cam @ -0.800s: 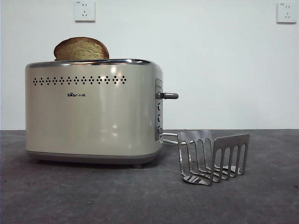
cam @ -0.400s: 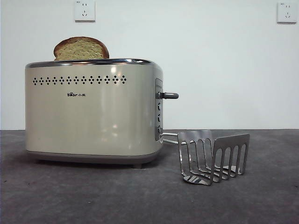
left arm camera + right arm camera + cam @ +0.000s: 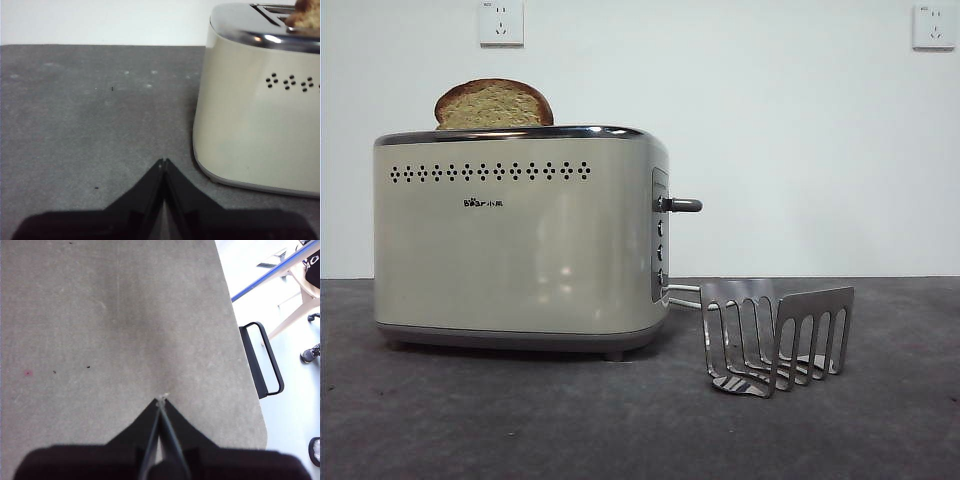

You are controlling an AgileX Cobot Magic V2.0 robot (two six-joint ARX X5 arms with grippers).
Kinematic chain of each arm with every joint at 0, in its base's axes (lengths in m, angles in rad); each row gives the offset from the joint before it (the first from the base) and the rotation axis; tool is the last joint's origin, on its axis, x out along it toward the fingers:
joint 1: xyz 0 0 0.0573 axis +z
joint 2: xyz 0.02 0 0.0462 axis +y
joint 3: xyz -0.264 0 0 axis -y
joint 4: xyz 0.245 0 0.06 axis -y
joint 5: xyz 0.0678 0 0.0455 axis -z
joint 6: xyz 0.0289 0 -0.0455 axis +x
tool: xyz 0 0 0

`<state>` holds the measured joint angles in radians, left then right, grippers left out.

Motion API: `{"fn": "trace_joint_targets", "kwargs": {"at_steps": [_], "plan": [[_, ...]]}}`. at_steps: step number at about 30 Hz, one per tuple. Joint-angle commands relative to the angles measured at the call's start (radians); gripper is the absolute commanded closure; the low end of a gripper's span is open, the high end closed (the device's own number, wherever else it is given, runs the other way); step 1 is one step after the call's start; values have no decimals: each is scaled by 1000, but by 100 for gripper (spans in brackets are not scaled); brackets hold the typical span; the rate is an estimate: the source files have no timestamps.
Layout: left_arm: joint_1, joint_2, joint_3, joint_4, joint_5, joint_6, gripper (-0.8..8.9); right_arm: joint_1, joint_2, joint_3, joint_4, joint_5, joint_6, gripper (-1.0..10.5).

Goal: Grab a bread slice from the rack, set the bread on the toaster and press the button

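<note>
The slice of bread (image 3: 494, 103) stands in the slot of the cream toaster (image 3: 520, 235), its domed top sticking out above the chrome rim; a corner of it shows in the left wrist view (image 3: 306, 14). The grey lever button (image 3: 682, 205) sticks out of the toaster's narrow end, high on the panel. The metal rack (image 3: 776, 335) stands empty to the right of the toaster. My left gripper (image 3: 164, 162) is shut and empty over bare table beside the toaster (image 3: 255, 105). My right gripper (image 3: 162, 399) is shut and empty over bare table near its edge.
The grey table (image 3: 520, 420) spreads in front of the toaster. The right wrist view shows the table's edge (image 3: 245, 370) with a black handle (image 3: 262, 360) and floor beyond. Two wall sockets (image 3: 501, 22) sit on the white wall behind.
</note>
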<state>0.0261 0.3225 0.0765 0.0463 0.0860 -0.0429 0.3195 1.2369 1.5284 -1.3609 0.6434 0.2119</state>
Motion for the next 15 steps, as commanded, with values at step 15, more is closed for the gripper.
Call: {"fn": "trace_joint_targets", "kwargs": {"at_steps": [15], "plan": [[3, -219, -69, -219, -21, 33, 817, 1, 3, -2, -20, 1, -4, 947]]}}
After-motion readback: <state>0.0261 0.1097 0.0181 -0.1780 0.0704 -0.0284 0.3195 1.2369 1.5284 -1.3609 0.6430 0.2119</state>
